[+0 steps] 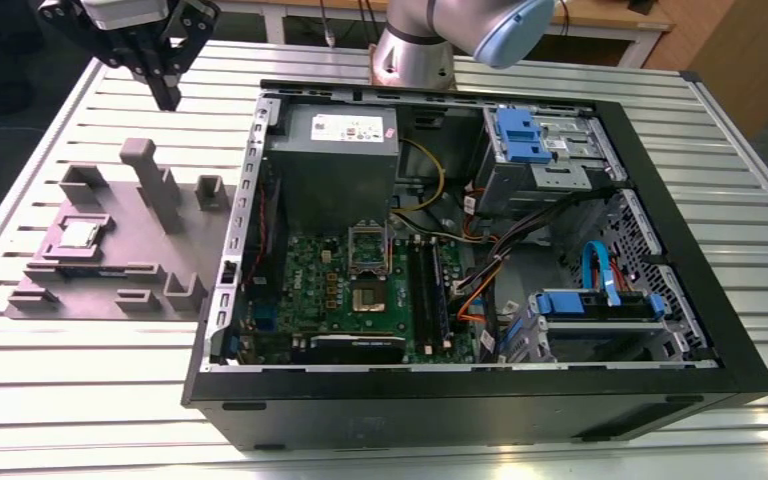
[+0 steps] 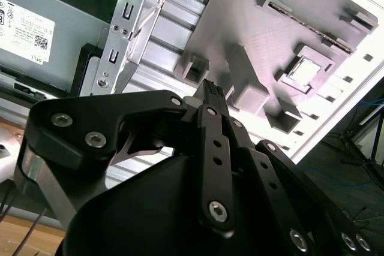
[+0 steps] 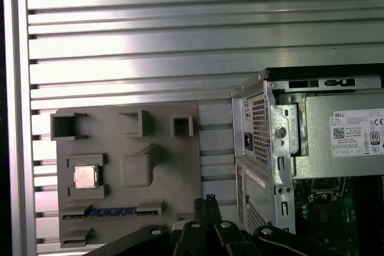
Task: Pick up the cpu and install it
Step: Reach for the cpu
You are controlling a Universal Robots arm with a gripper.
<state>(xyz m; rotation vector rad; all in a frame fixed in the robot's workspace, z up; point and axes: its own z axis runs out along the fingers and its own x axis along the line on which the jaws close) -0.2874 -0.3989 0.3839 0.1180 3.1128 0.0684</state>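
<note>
The fingers (image 1: 168, 97) hang above the desk (image 1: 91, 400), just off one end of the grey holder (image 1: 104, 272). As far as I can judge they are pressed together with nothing between them. The cpu (image 1: 80, 233) lies flat in a shallow square pocket of that holder, at the exterior view's left. It is well apart from the fingers and outside the computer case (image 1: 491, 405), whose motherboard (image 1: 357, 300) lies open to view. The first wrist view shows the cpu (image 3: 84, 177) hemmed in by the pocket's low walls. A descent with the fingers closed would probably press on its metal top rather than straddle it. A tall post (image 1: 144, 175) stands on the holder between the fingers and the cpu, so a low sideways approach might clip it. The cpu is thin and smooth, so a grip on its edges could slip or tilt it. A tilted cpu could then seat crookedly on the motherboard.
</note>
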